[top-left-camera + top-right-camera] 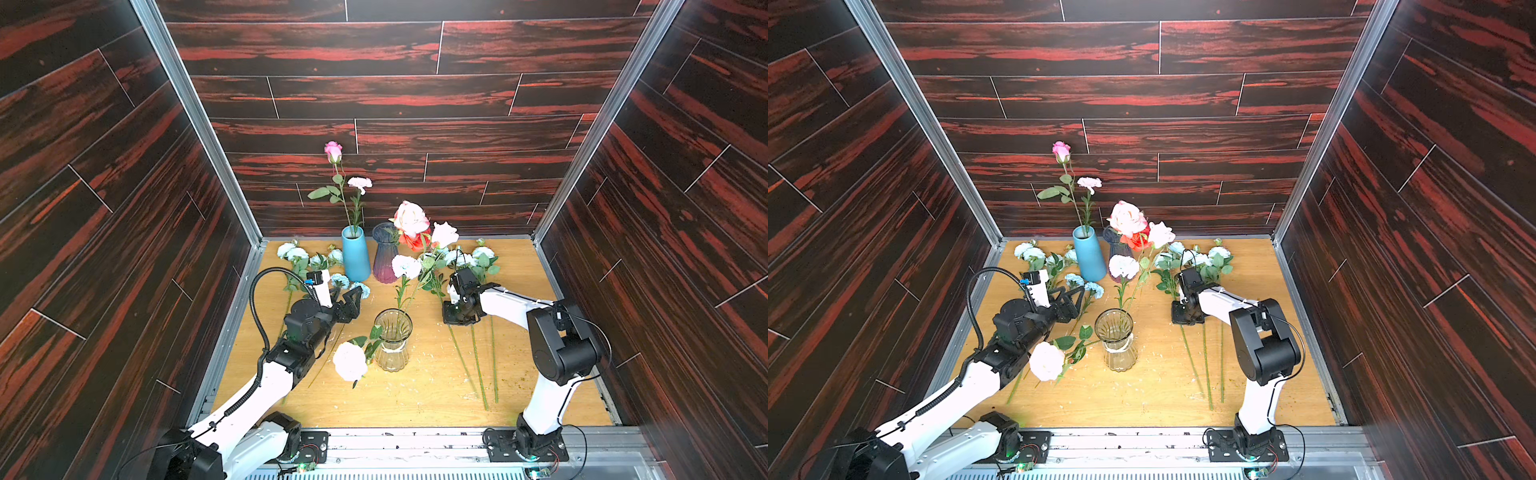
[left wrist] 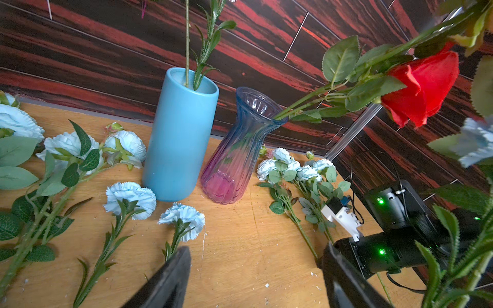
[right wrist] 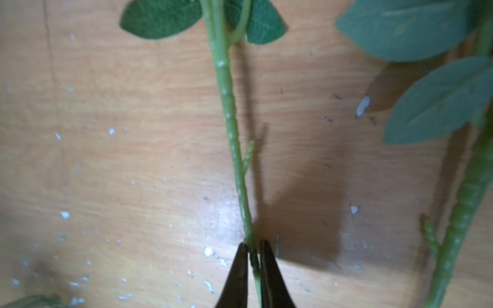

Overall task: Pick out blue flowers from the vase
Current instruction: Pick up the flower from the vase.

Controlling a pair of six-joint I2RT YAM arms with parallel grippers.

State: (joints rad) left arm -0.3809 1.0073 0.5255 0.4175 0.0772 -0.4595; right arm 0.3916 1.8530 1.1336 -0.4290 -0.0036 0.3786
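Stem [image 3: 241,186] of a blue flower is lying along the surface [image 3: 106,173], pinched between the closed right fingers [image 3: 237,280]; left fingers [image 2: 165,282] are hanging spread wide, empty. Probably laying it down: next, releasing, then reaching the blue carnation [image 1: 406,266] standing in the clear vase [image 1: 392,345].

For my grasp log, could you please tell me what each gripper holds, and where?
Right gripper: thin green flower stem, pinched on its bare stretch. Left gripper: nothing.
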